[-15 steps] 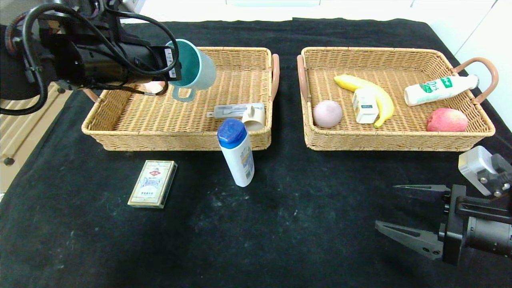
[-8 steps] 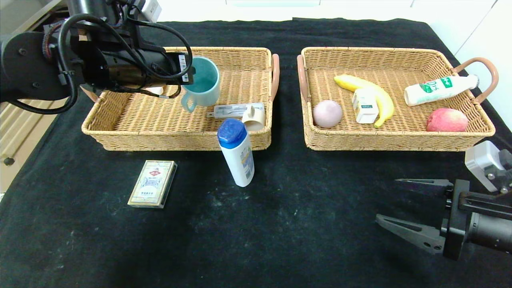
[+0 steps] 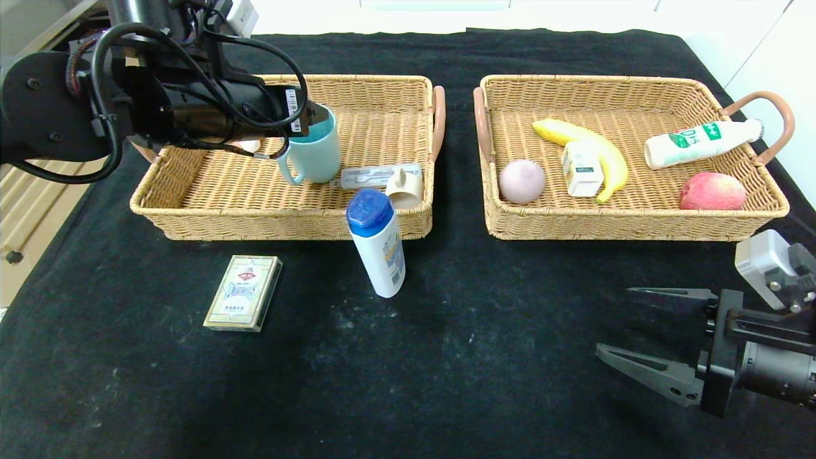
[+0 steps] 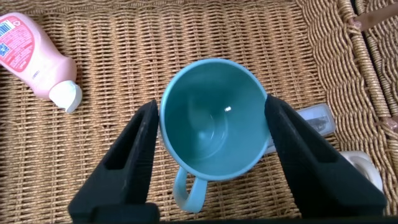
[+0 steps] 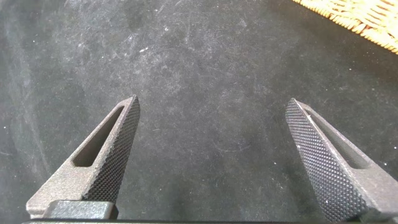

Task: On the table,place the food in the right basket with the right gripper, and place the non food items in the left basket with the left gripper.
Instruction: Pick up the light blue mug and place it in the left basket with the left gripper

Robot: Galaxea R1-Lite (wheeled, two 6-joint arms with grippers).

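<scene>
Head view shows my left tool (image 3: 317,127) inside the left basket (image 3: 191,210), open above the released teal cup (image 3: 315,156), which sits upright with its base on the wicker floor. Left wrist view confirms both fingers (image 4: 134,158) spread open on either side of the cup (image 4: 214,121), with a pink bottle (image 4: 34,59) lying nearby on the basket floor and a flat grey case (image 3: 376,175) just beside the cup.

My right tool (image 3: 644,335) hangs spread wide above the table (image 3: 478,357) near the front right, gripping nothing. The right basket (image 3: 637,223) holds a banana (image 3: 583,137), a small carton (image 3: 581,167), a milk bottle (image 3: 698,141) and two round fruits.

Step in hand, as I judge it: depositing the cup. Next move calls for moving the open fingers away so the cup does not tip. Outstanding on the table: a shampoo bottle (image 3: 377,242) and a card box (image 3: 243,292), both non-food and so for the left tool.
</scene>
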